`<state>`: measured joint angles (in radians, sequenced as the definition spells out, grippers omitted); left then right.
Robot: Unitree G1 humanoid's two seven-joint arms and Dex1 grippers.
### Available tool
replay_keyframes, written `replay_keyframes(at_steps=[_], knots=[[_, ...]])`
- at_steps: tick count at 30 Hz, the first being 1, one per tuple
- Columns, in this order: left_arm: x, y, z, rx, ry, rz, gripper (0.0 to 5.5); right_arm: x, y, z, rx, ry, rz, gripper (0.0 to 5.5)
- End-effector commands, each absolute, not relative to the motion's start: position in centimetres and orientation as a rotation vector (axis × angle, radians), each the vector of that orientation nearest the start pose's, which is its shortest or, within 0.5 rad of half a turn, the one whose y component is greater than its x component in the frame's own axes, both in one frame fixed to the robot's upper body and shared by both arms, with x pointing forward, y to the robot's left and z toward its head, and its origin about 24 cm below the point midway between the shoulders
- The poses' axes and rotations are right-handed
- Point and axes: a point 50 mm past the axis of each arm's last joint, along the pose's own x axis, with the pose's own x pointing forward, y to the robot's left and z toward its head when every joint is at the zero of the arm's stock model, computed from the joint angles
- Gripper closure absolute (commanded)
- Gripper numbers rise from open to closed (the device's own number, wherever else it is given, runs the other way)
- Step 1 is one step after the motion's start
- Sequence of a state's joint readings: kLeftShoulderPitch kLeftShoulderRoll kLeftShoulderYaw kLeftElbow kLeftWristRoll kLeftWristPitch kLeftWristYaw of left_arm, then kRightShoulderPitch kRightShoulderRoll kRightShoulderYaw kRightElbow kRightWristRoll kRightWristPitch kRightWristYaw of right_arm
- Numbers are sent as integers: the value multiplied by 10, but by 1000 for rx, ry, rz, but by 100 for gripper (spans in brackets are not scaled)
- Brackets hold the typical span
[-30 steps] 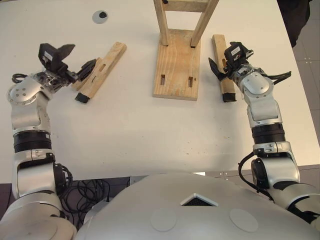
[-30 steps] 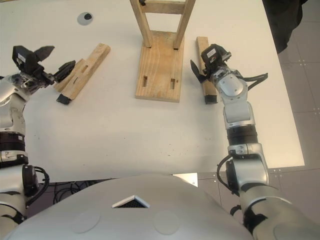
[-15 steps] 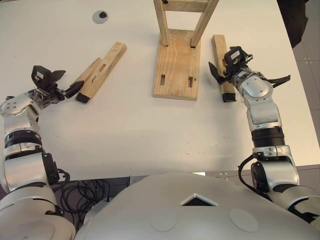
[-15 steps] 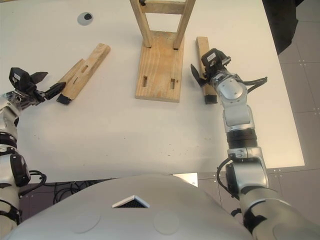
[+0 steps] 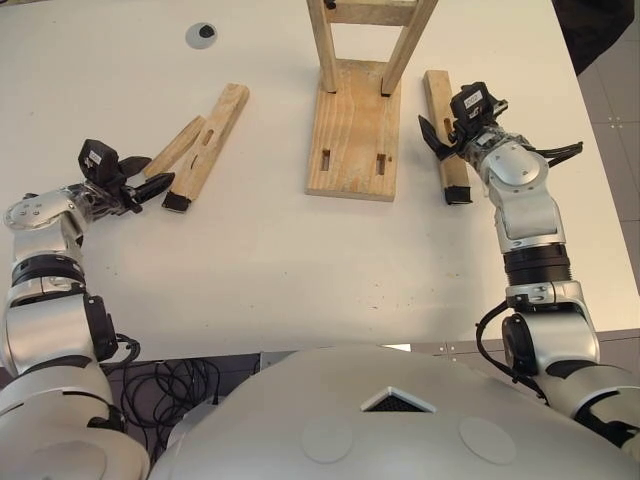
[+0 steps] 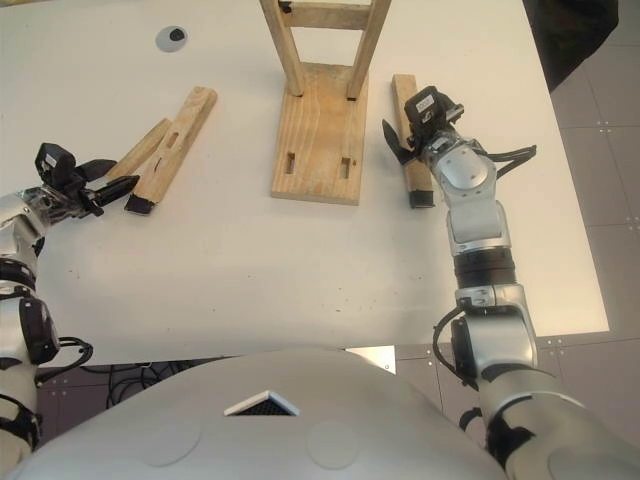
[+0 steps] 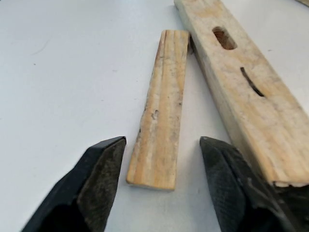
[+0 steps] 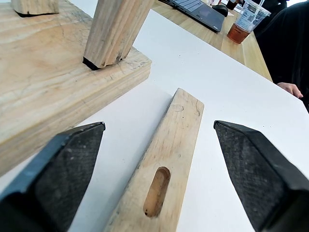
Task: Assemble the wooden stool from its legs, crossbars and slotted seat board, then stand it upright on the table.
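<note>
Starting from the near edge, a bundle of dark cables (image 5: 170, 385) hangs below the white table (image 5: 280, 260) on the left side. The near half of the table top is bare and matte, with some small dark specks.

The left gripper (image 5: 148, 178) is low over the table at the left, jaws spread, holding nothing. A thin crossbar (image 7: 161, 116) lies flat with its near end just in front of the gap, and neither finger touches it. Just beside it lies a slotted leg (image 5: 212, 135), also flat, with a black cap (image 5: 177, 203) on its near end.

In the middle lies the seat board (image 5: 352, 140), flat on the table, with two empty slots (image 5: 326, 157) at its near end. At its far end two legs (image 5: 323, 40) stand upright in it, joined by a bar (image 5: 368, 10).

At the right, another slotted leg (image 5: 440, 110) lies flat, just beside the board and parallel to it. The right gripper (image 5: 446, 140) hovers over this leg with jaws spread wide, one finger on each side, gripping nothing.

Far left in the table top is a round black grommet (image 5: 201, 34). Right of the table the floor (image 5: 610, 130) has grey tiles. Beyond the table stands a wooden desk (image 8: 241, 46) with a laptop (image 8: 195, 6) and a plastic cup (image 8: 246, 19) of brown drink.
</note>
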<state>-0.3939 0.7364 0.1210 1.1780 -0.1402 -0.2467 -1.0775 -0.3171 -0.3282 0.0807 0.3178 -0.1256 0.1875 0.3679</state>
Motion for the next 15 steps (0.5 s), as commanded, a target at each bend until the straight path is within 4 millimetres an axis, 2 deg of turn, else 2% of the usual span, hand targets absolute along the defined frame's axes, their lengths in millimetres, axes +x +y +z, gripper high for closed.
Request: replay_keyframes(at_steps=[1, 6, 9, 10, 12, 13, 14, 15], knots=[[221, 351, -11, 137, 717, -559, 337, 313, -185, 48, -440, 251, 383, 134], [222, 353, -12, 144, 705, -512, 413, 312, -189, 48, -436, 253, 370, 134], [247, 354, 13, 131, 481, -413, 425, 312, -193, 51, -413, 238, 348, 134], [266, 353, 36, 125, 344, -384, 425, 310, -197, 55, -419, 225, 332, 134], [315, 340, 108, 93, -19, -328, 425, 305, -198, 63, -411, 199, 329, 134], [335, 322, 149, 82, -213, -347, 425, 303, -196, 67, -394, 188, 325, 134], [347, 301, 180, 78, -360, -376, 425, 301, -196, 72, -364, 176, 315, 134], [354, 273, 202, 83, -473, -429, 425, 301, -198, 79, -332, 162, 291, 134]])
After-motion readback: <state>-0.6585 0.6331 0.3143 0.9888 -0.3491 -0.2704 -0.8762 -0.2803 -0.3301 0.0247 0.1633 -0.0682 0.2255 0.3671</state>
